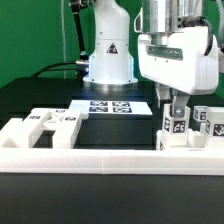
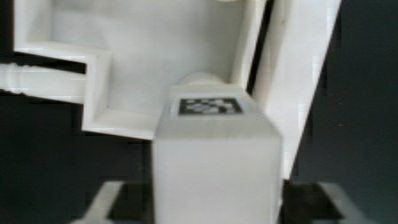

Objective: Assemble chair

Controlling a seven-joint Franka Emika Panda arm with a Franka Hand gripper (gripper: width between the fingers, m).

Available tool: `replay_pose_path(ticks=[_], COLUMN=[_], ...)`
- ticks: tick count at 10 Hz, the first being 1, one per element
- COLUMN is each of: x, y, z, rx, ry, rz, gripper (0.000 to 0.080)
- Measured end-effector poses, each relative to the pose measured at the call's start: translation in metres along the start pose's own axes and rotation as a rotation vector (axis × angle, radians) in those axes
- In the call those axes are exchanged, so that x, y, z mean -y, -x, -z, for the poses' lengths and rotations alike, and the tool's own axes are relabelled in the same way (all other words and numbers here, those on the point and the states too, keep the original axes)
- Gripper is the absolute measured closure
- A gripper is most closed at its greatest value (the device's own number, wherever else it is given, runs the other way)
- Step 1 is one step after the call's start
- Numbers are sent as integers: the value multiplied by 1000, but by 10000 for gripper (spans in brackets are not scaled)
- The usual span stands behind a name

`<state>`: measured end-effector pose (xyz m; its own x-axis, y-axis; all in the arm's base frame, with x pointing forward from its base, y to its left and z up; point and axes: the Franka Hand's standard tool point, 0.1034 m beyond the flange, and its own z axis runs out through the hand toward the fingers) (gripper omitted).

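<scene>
Exterior view is bright and evenly lit. The light seems to come from above, since top faces glow and sides go greyer. It's low-res and soft all over. The white chair parts blow out against the black table, with only faint shadows in their slots. The wrist view is way worse: the close-up tagged block is mushy and out of focus, its tag is smeared, whites glare and dark areas are crushed to black.
</scene>
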<state>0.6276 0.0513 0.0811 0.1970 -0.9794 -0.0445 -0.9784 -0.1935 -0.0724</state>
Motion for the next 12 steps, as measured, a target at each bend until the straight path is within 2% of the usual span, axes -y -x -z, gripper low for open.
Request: replay_pose_path(ticks=[1, 2, 3, 6, 12], x=[0, 0, 0, 1, 0], y=[0, 0, 3, 7, 9], z=[0, 2, 3, 6, 4], rx=[0, 0, 1, -1, -2], ry=[0, -2, -3, -7, -1], rz=[21, 87, 127, 452, 939], gripper=[294, 294, 181, 151, 151])
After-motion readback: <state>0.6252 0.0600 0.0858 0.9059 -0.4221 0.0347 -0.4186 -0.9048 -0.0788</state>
